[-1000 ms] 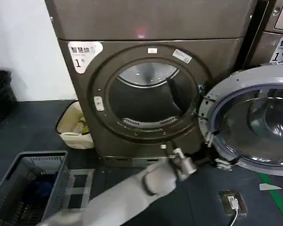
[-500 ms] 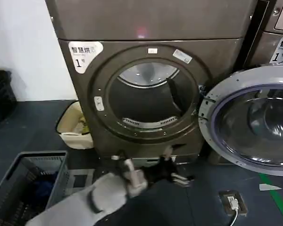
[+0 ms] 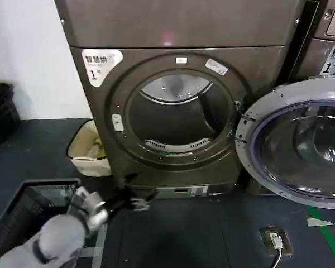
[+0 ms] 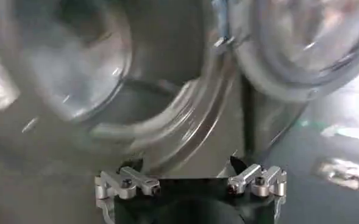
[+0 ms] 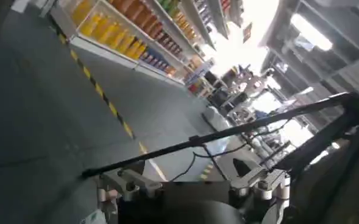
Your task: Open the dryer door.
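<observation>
The floor [image 3: 212, 234] is lying dark under the machines, with a white wall [image 3: 28, 56] at the left and a grey laundry basket [image 3: 22, 212] standing at the lower left. A small pale bin [image 3: 89, 151] is sitting beside the dryer [image 3: 178, 100], and a little device with a cable [image 3: 275, 240] is lying on the floor at the right. The dryer door [image 3: 301, 145] is standing wide open, swung out to the right of the round drum opening [image 3: 176, 120], its pale grey inner side and domed glass facing toward the robot, hinged at its left edge. The left hand [image 3: 135, 202] is hovering low near the dryer's base, its fingers [image 4: 127, 182] spread apart and holding nothing. The right hand [image 5: 191, 182] is showing in its wrist view, fingers spread, gripping nothing
</observation>
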Robot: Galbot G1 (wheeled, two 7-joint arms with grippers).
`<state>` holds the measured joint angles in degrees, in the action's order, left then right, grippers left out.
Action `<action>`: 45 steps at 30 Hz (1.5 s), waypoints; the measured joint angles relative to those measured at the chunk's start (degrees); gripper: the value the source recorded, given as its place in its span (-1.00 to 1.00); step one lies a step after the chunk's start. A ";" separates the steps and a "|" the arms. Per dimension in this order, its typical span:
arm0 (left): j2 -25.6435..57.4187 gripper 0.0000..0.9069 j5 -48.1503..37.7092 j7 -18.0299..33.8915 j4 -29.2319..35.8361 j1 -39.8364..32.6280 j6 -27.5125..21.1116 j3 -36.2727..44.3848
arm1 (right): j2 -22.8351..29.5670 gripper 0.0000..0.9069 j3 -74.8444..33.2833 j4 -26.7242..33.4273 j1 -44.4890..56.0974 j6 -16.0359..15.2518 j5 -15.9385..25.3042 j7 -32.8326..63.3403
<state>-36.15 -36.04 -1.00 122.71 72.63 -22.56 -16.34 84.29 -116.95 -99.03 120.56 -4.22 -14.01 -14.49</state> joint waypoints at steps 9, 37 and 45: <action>4.71 1.00 -19.35 15.31 -3.05 7.78 -11.10 -11.38 | 1.54 1.00 0.33 0.76 -2.16 0.30 -0.68 1.55; 12.37 1.00 -78.89 52.45 -20.30 13.31 -19.64 -25.04 | 2.27 1.00 3.46 -1.16 -5.56 0.65 -4.25 0.53; 12.54 1.00 -80.73 53.18 -21.15 13.97 -19.64 -25.88 | 2.19 1.00 3.27 -1.14 -5.40 0.45 -4.44 0.78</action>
<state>-23.62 -116.76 52.18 101.56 86.60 -42.20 -42.22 86.48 -113.67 -100.17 115.17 -3.76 -18.45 -13.71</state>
